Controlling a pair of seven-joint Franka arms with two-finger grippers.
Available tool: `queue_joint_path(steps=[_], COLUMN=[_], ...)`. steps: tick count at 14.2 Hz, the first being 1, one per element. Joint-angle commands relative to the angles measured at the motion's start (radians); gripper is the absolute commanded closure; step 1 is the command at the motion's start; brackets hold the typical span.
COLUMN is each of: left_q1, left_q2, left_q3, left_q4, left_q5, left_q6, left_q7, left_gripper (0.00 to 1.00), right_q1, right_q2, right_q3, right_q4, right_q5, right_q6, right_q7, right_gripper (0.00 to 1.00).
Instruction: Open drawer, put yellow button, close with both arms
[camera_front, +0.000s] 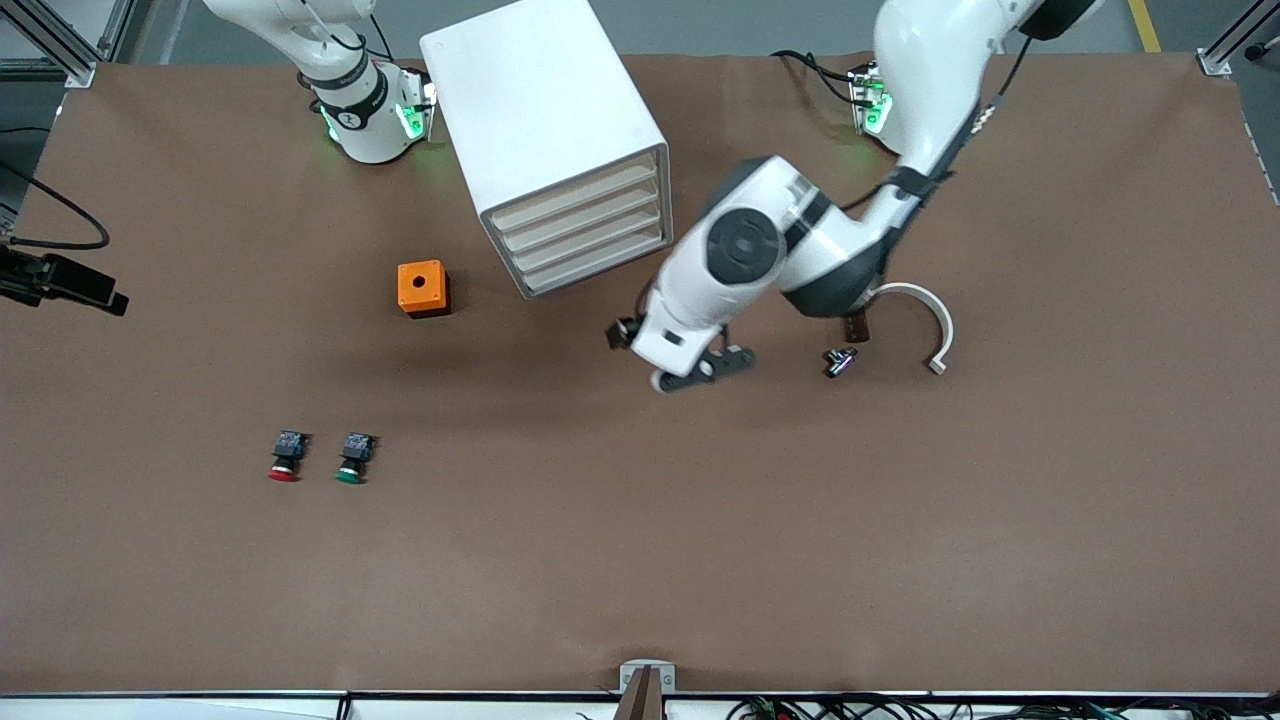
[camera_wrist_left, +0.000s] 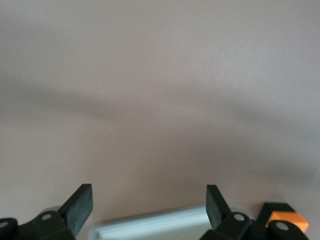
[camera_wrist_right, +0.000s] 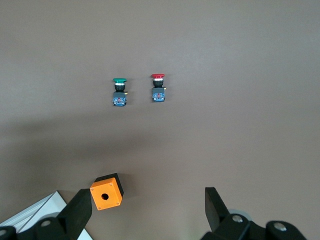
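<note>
Nearest the front camera lay a red-capped pushbutton (camera_front: 284, 458) and a green-capped pushbutton (camera_front: 353, 459), side by side. Farther off stood an orange plastic cube with a hole (camera_front: 423, 288) and a white rounded box cabinet (camera_front: 540, 100), its uppermost cream-fronted drawer (camera_front: 575, 195) shut flush. The left claw (camera_front: 705, 368) hung wide open over bare brown table (camera_front: 640, 560), nearer the camera than the cabinet. A small dark pushbutton piece (camera_front: 840, 360), probably the yellow button though its cap colour did not show, lay toward the left arm's end beside a white curved strip (camera_front: 935, 325).

From the left wrist, the left claw (camera_wrist_left: 149, 197) gaped, empty.

From the right wrist, the right claw (camera_wrist_right: 147, 200) also stood wide, waiting high over the cube (camera_wrist_right: 105, 191).

The button looked light, hard and apt to roll; its black body seemed the best hold. The drawer would likely slide easily if taken by its front lip.
</note>
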Motion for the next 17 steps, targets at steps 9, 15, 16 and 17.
queue_joint_path(steps=[9, 15, 16, 17], left_q1=[0.280, 0.340, 0.341, 0.343], left_q2=[-0.063, -0.227, -0.264, -0.313], left_q3=[0.015, 0.147, 0.162, 0.174], left_q4=[-0.016, -0.109, -0.144, -0.186], left_q5=[0.120, 0.117, 0.117, 0.117], left_q6=[-0.045, -0.076, -0.076, -0.076], left_q7=[0.412, 0.713, 0.716, 0.720], left_gripper=[0.00, 0.00, 0.00, 0.00], right_q1=[-0.011, -0.006, -0.006, -0.006], right_q2=[-0.011, -0.009, -0.009, -0.009], right_q3=[0.009, 0.009, 0.009, 0.009], right_q4=[0.018, 0.020, 0.020, 0.020], right_q5=[-0.010, -0.008, -0.010, -0.010], right_q6=[0.000, 0.000, 0.001, 0.001], right_q7=[0.005, 0.005, 0.005, 0.005], right_gripper=[0.00, 0.00, 0.00, 0.00])
